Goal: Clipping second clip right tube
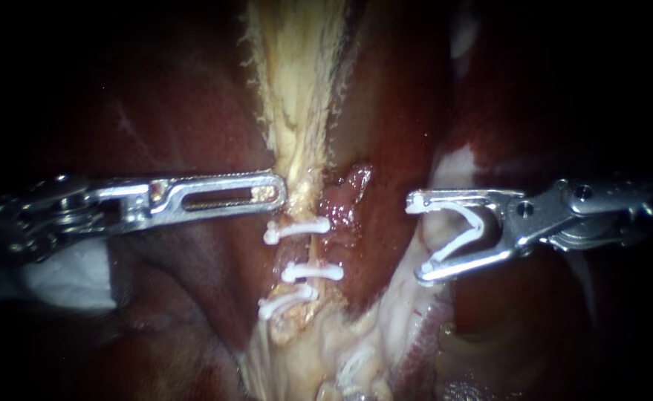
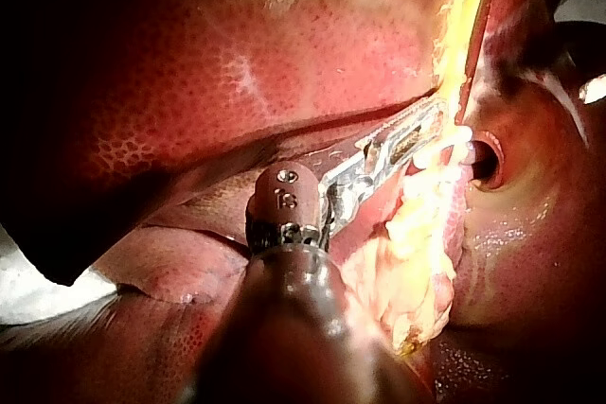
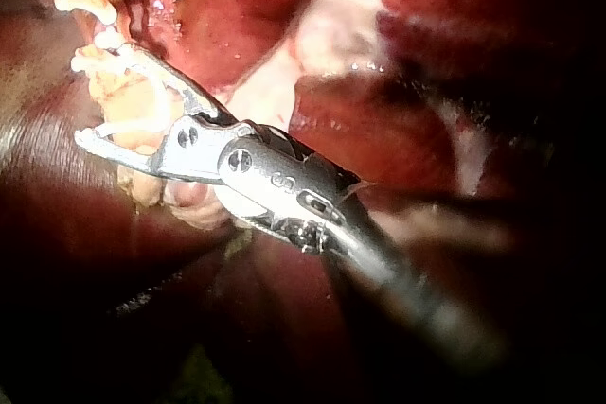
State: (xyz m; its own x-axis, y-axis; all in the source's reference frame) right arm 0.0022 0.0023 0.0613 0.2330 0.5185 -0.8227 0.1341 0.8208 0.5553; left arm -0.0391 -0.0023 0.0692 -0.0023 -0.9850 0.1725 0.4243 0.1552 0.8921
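Endoscope view — right instrument (image 1: 419,238) — clip (image 1: 460,240) loaded

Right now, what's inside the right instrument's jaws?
An open white clip, one leg against each jaw of the right instrument. Between its legs only pale tissue behind shows; nothing is caught there. Tissue directly behind the metal is covered.
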